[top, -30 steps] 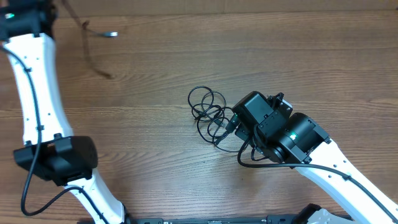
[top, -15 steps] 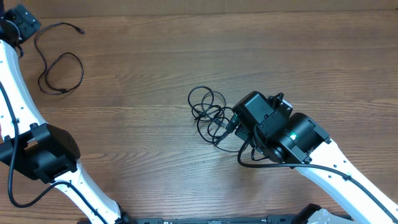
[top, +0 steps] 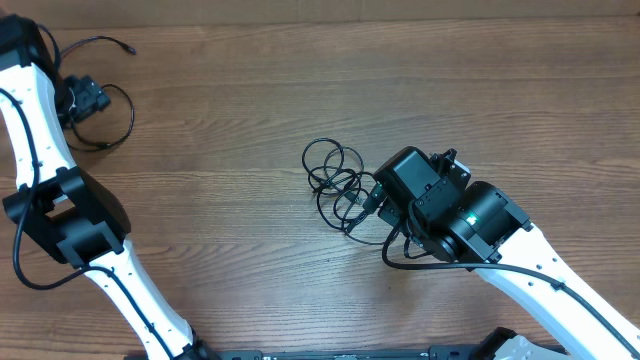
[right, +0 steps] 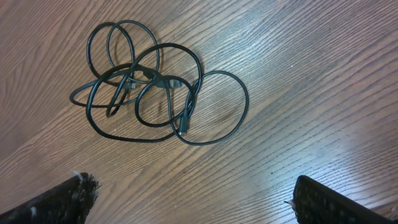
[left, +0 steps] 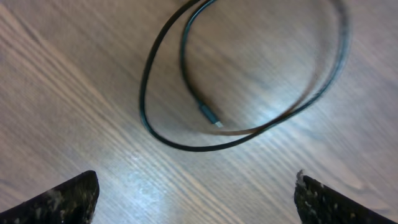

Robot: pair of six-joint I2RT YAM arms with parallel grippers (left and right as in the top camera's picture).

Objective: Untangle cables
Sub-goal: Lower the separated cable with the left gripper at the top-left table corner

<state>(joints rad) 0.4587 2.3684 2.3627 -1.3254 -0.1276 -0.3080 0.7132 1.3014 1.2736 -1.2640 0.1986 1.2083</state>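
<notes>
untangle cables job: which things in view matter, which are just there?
Job:
loose cable, below the open left gripper
bundled cable, below the open right gripper

Not the job:
table
arm wires

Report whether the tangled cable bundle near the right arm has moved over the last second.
No. The cable bundle lies on the same grain lines of the table, and its loops look unchanged in the overhead view.

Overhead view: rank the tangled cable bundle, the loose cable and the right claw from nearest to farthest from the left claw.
1. The loose cable, top left, at the left claw.
2. The tangled cable bundle, mid-table.
3. The right claw, just right of it.
</notes>
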